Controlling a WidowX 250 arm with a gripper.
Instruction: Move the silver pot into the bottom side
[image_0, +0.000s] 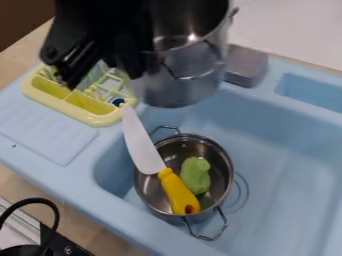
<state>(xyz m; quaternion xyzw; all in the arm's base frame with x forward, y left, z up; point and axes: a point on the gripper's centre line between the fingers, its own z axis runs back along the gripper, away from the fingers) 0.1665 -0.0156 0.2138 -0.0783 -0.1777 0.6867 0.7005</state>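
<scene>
Over the pale-blue plastic sink (287, 165), the round silver metal pot (177, 90) is up high, probably for clearance; the black gripper (103, 77) is clenched on it.

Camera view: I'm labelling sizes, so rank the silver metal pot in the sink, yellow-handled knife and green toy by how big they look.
1. Silver metal pot in the sink
2. Knife with white blade and yellow handle
3. Rounded green toy
</scene>
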